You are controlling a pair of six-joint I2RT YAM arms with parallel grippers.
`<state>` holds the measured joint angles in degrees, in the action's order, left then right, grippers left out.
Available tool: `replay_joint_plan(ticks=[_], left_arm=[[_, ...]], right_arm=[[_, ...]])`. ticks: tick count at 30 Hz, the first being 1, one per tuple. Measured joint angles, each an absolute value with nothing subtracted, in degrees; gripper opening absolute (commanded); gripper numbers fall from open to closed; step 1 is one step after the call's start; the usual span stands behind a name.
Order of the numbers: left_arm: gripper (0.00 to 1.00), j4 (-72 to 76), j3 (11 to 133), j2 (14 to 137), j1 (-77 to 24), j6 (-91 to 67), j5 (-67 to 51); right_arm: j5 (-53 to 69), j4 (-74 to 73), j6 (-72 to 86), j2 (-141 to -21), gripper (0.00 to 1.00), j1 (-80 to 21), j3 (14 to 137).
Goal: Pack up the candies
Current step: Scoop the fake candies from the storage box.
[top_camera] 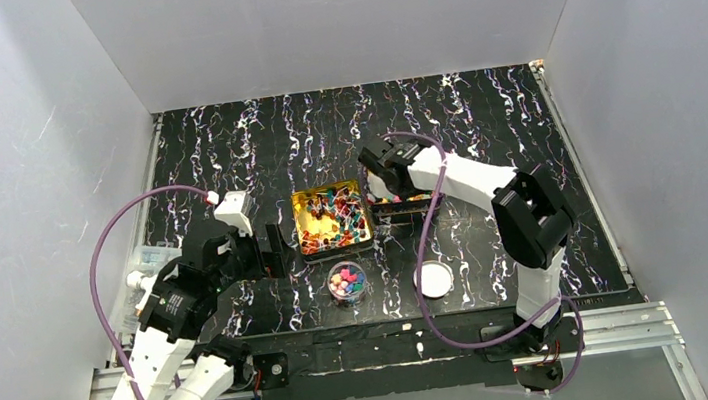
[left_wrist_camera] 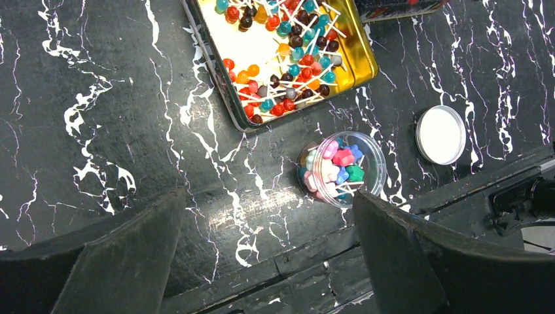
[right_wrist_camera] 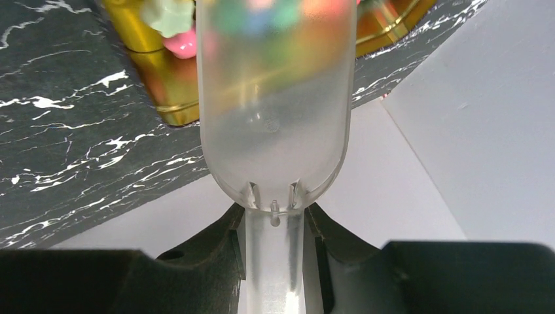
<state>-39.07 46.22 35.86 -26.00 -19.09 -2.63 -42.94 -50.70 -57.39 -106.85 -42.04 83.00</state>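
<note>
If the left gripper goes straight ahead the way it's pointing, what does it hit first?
The left gripper would probably meet bare tabletop, just beside the clear candy jar; depth is unclear.

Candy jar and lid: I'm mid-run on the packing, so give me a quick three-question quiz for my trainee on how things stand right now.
1. True or false: the white lid sits on the clear jar of candies.
2. What does the right gripper hold? A) a clear scoop B) the white lid C) the clear jar
3. Fill in: the left gripper has its jaws ____, with nothing between them.
Key: 1 false, the lid lies beside the jar, apart from it; 2 A, gripped by its handle; 3 open.
</note>
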Motion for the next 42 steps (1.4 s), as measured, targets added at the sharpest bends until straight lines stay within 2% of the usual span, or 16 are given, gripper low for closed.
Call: replay_joint_plan(ticks=[16,26,42], left_arm=[[0.98,-39.05,46.22,35.48,-26.00,-19.09,-2.85],[0.98,-39.05,46.13,35.35,-25.98,-19.09,-2.85],[0.98,-39.05,45.58,36.73,-26.00,-19.07,-2.85]], right_arm=[[-42.94,-49.12,-59.59,-107.42,0.01,-46.46,79.77],[-40.69,-49.36,-56.38,-111.20,0.01,-46.98,83.22],[-25.58,-51.07,-47.72,-114.91,0.01,-45.47,88.84]])
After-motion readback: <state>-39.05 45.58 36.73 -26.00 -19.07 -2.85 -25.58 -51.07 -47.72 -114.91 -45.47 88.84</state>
